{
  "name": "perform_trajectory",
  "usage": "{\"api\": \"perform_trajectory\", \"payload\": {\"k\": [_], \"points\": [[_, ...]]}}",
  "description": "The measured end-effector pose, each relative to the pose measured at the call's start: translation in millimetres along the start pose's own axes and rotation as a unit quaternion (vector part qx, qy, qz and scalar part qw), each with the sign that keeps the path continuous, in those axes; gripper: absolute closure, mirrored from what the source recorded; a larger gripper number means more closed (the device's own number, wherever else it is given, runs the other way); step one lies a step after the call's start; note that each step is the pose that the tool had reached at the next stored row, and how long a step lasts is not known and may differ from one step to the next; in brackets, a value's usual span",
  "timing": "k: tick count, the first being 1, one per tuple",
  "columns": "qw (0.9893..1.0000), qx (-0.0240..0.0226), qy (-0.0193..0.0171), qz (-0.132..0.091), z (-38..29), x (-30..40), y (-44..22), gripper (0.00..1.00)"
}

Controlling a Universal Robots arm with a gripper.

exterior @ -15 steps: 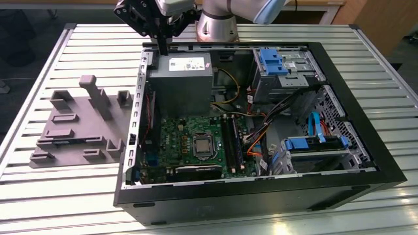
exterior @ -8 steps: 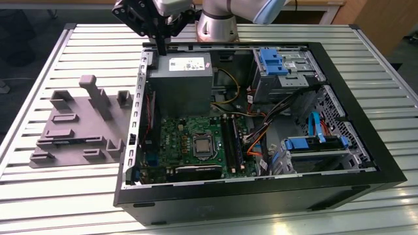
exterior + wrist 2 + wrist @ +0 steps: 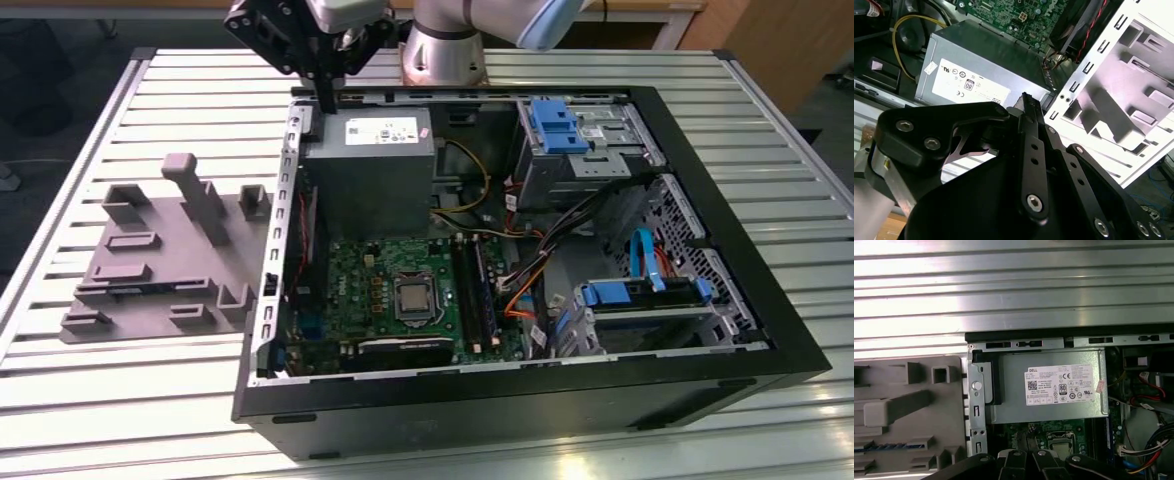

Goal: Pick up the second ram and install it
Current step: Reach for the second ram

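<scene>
Hovering over the far corner of an open computer case (image 3: 534,400), toward the exterior view's left, a black claw (image 3: 324,102) on a robot arm hangs above the boxy grey power supply (image 3: 374,175). Its fingers are pressed together with nothing visible between them, and the second wrist view suggests the same. The case sits on a slatted metal worktop (image 3: 134,400). Just beside the case, at the exterior view's left, lies a grey fixture (image 3: 147,300) with upright posts and narrow slots. In the first wrist view a thin blue-green strip stands on edge in one of those slots. This appears to be the second ram (image 3: 889,446), well apart from the claw and not yet picked up. The motherboard's long black memory slots (image 3: 478,295) lie inside the case. The pick seems to be the step in hand. Doing it well likely means spreading the fingers, lining them up across the stick's flat faces near its middle, and lifting straight up so the board neither binds in its slot nor catches the case's rim.
</scene>
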State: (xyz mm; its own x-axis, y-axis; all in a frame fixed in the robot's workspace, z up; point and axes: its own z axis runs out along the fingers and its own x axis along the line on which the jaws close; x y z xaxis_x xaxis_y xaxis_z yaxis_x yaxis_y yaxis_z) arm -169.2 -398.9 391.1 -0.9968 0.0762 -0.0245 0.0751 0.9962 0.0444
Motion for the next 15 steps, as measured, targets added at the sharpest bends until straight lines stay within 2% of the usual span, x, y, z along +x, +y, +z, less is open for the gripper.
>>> {"api": "perform_trajectory", "payload": {"k": [15], "points": [[1.0000,0.0000,0.0000,0.000,0.2,5.8,-0.5,0.89]]}}
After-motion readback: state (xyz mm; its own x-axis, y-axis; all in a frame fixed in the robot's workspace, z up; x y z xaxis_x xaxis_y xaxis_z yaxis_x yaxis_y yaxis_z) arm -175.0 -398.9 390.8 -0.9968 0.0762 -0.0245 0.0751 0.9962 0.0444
